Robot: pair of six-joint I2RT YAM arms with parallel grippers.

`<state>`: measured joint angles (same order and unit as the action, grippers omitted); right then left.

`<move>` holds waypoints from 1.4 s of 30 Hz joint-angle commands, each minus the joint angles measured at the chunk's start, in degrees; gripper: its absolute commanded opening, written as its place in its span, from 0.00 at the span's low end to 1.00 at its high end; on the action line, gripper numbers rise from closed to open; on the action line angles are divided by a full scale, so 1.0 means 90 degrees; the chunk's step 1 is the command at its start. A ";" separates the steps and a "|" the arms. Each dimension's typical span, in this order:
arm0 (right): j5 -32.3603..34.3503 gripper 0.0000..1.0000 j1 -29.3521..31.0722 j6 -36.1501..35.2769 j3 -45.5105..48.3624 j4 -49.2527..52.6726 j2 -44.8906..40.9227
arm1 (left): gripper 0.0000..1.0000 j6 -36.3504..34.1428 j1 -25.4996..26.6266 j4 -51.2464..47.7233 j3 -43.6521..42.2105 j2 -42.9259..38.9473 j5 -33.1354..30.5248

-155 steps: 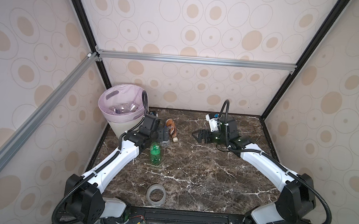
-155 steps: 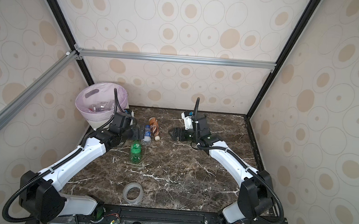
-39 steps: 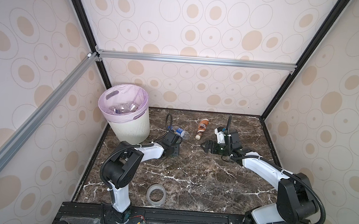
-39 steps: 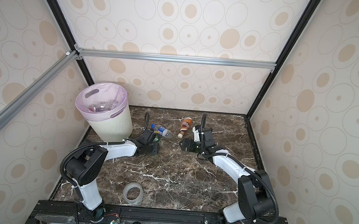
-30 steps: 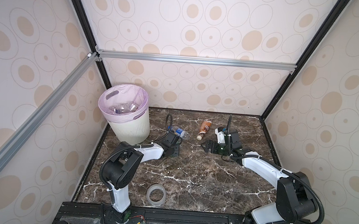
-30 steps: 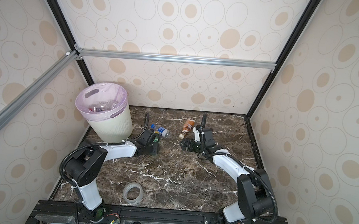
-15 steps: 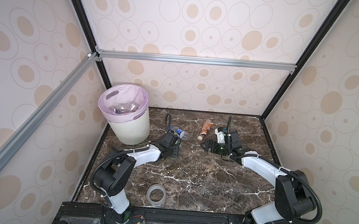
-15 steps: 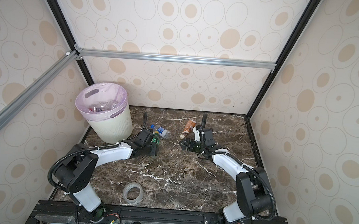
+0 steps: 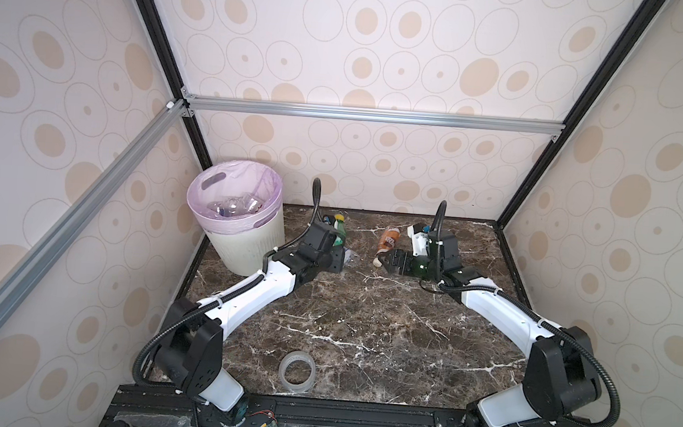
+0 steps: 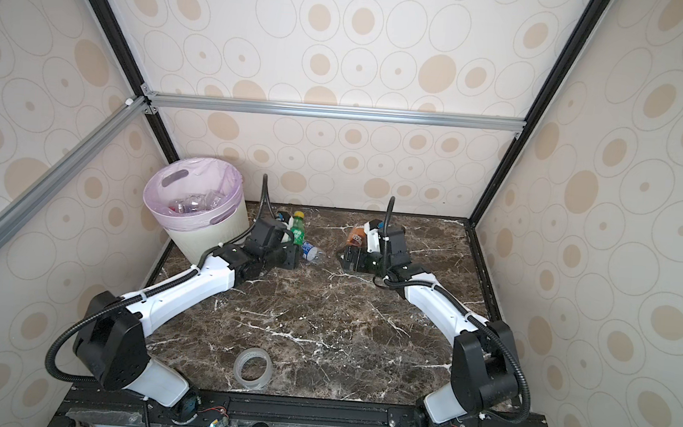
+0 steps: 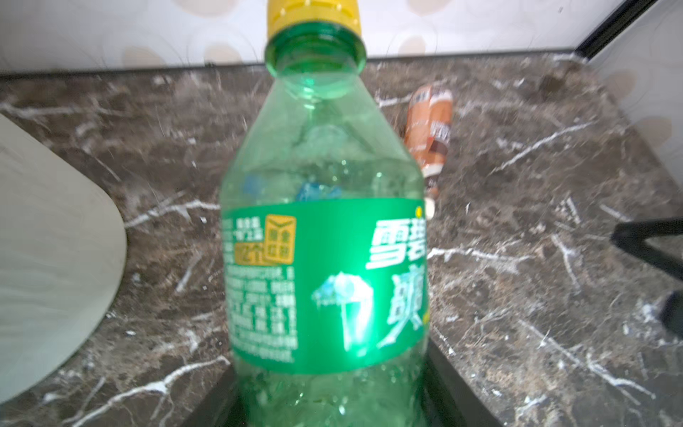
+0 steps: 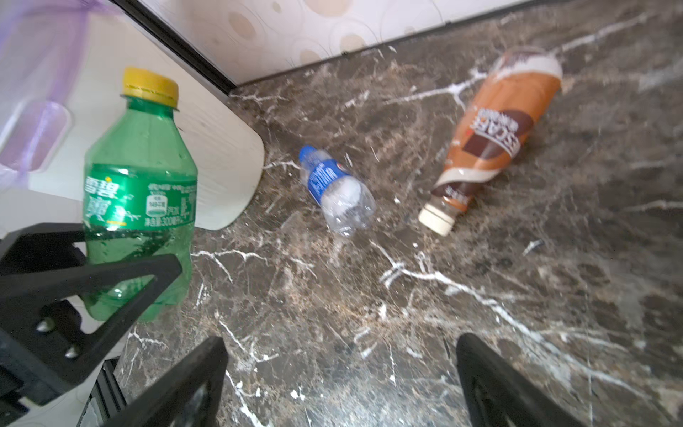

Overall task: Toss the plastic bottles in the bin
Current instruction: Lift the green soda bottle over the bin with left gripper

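at the lower centre of both top views, flat on the dark white-veined marble table (image 9: 364, 329): a clear tape ring (image 9: 296, 371), well apart from everything else.

further up, around mid-frame: left gripper (image 12: 125, 255) clamped on the lower body of an upright green bottle (image 11: 325, 258) with a yellow cap, just beside the bin (image 9: 245, 244). right gripper (image 12: 340, 369) high over the marble, jaws wide apart and empty.

between the two grippers, lying on its side: a small clear bottle (image 12: 334, 188) with blue label and blue cap. near it, toward the back wall, also on its side: a brown-wrapped bottle (image 12: 488, 140) with a cream cap.

in the far left corner of the table, left of centre in the top views: the round cream bin, lined with a pale lilac bag (image 9: 269, 184), several clear bottles (image 9: 236, 208) heaped inside.

behind and to both sides: cream walls (image 9: 385, 59) printed with beige ovals, crossed by an aluminium bar (image 9: 372, 115).
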<state>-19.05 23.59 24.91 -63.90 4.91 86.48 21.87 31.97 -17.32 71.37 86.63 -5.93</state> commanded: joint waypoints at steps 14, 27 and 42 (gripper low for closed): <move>0.0080 1.00 0.1362 -0.1691 -0.2439 -0.0415 0.0008 | 0.56 -0.1035 -0.1728 -0.0920 0.3207 -0.0360 -0.0473; 0.0099 1.00 0.1478 -0.1952 -0.3247 -0.0262 0.0084 | 0.57 -0.1997 -0.2238 -0.0463 0.5310 -0.0432 -0.1459; 0.0239 1.00 0.1479 -0.1963 -0.3120 0.0055 0.0196 | 0.98 -0.0593 -0.3667 -0.1553 0.4286 -0.0022 0.0608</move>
<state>-17.34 36.42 8.05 -92.14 5.23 88.29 14.00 -1.67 -28.80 108.84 89.43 -8.21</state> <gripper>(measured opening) 0.997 0.936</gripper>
